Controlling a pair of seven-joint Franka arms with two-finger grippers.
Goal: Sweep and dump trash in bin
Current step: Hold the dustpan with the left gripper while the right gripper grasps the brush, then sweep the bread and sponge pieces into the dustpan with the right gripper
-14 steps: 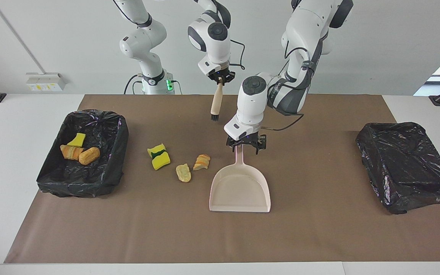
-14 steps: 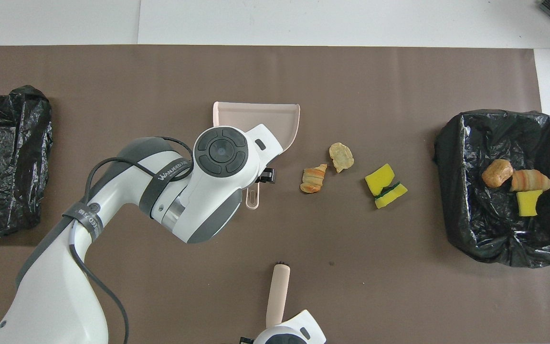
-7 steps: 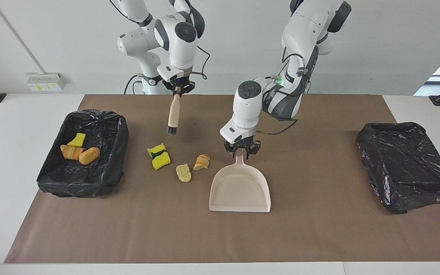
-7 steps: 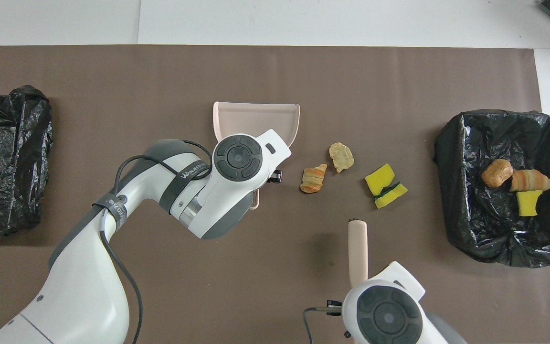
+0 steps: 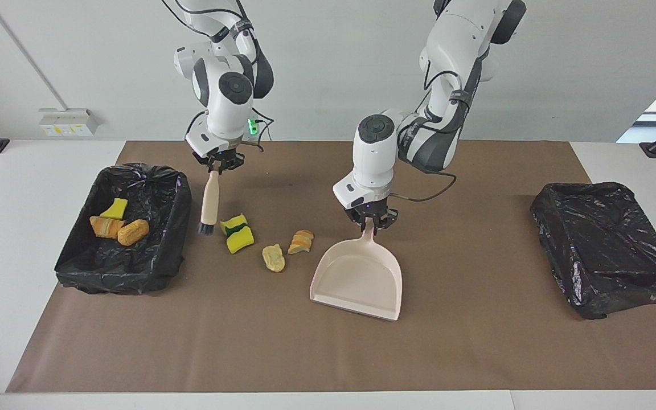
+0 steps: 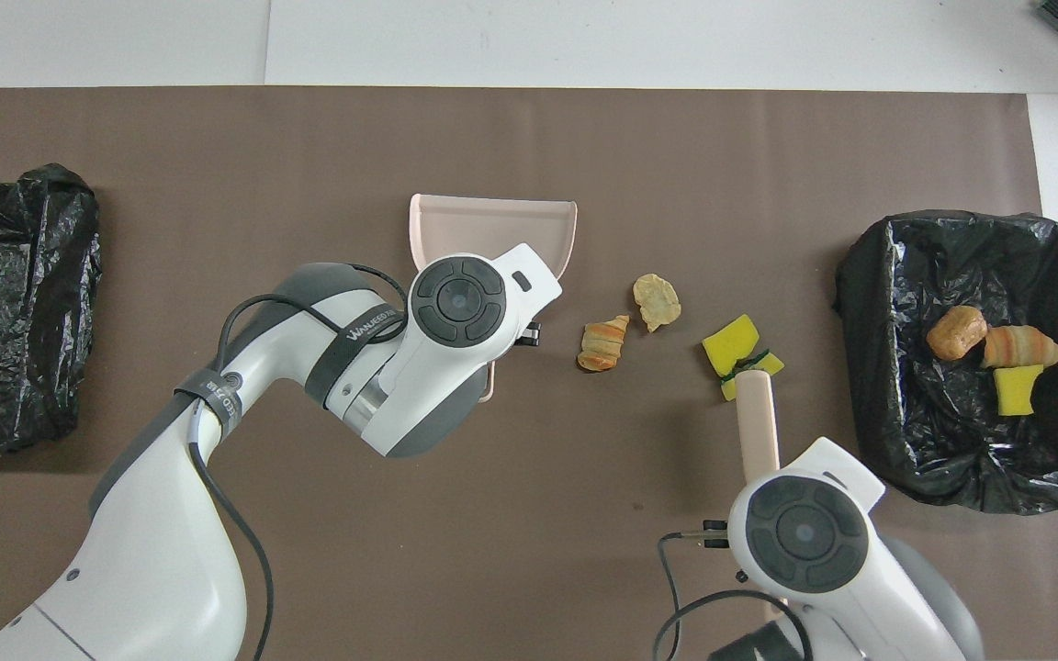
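Mid-sweep setup. Left gripper (image 5: 369, 223) clamped on the handle of the dustpan (image 5: 357, 280), centre of the facing frame, pan tilted. Right gripper (image 5: 217, 164) closed on the brush (image 5: 209, 205), bristles just beside the yellow sponge (image 5: 236, 233), centre-left. Two bread-like pieces (image 5: 287, 249) between sponge and pan; three scraps already in the lined bin (image 5: 154, 188), frame left. Next, presumably: brush the three toward the pan mouth. Open mat in the lower frame; bin wall close beside the brush.

In the overhead view the left arm's wrist hides most of the left gripper (image 5: 369, 222) and of the dustpan's handle. The second black-lined bin (image 6: 5, 303) is cut off by that view's edge. The brush (image 6: 755, 418) covers part of the yellow-green sponge (image 6: 733, 341).
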